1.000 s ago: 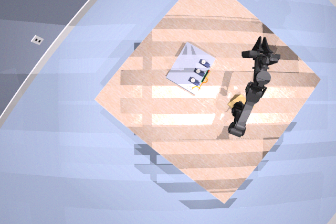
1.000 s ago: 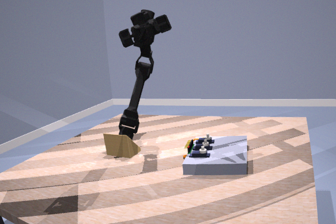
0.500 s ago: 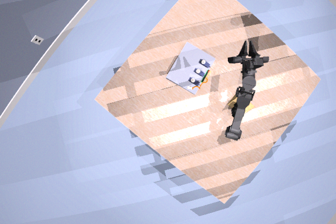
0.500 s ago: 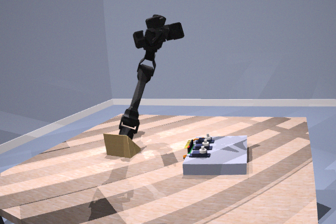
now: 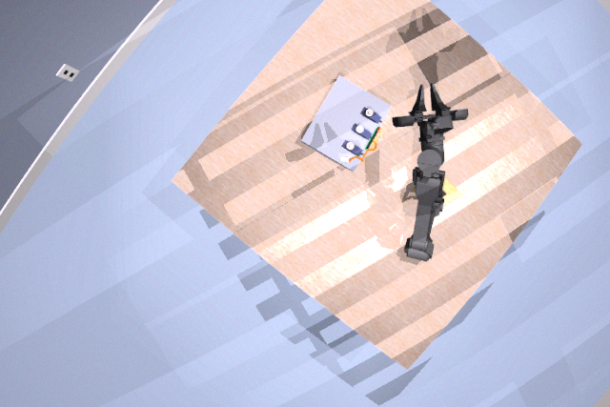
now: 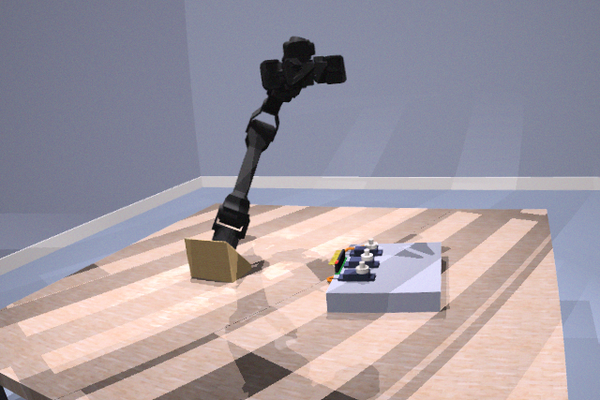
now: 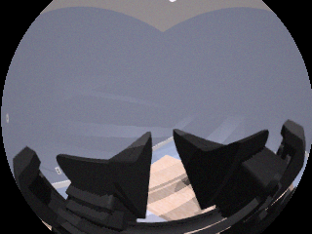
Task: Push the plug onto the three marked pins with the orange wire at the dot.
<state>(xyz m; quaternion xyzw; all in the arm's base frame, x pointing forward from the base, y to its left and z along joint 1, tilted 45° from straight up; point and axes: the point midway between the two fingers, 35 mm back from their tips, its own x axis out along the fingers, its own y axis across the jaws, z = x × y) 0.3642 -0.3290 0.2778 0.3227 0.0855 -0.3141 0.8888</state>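
Note:
The pale holder (image 5: 327, 114) (image 6: 412, 272) lies on the table with three dark blue servos (image 5: 360, 130) (image 6: 355, 275) on it. A green strip (image 5: 372, 138) with a red end runs along its edge facing the arm's base; single pins are too small to tell apart. An orange wire (image 5: 363, 157) curves from beside the strip to a small white piece (image 5: 344, 158) at the holder's corner; I cannot tell whether that is the plug. My gripper (image 5: 426, 86) (image 7: 162, 134) is raised high above the table, off to the holder's side. Its fingers are partly open, with nothing between them.
A tan wedge-shaped block (image 5: 452, 193) (image 6: 211, 260) stands at the arm's base, partly under the arm in the top view. The table (image 5: 344, 3) (image 6: 159, 337) carries striped shadows. The wrist view shows mostly wall, with a bit of table between the fingers.

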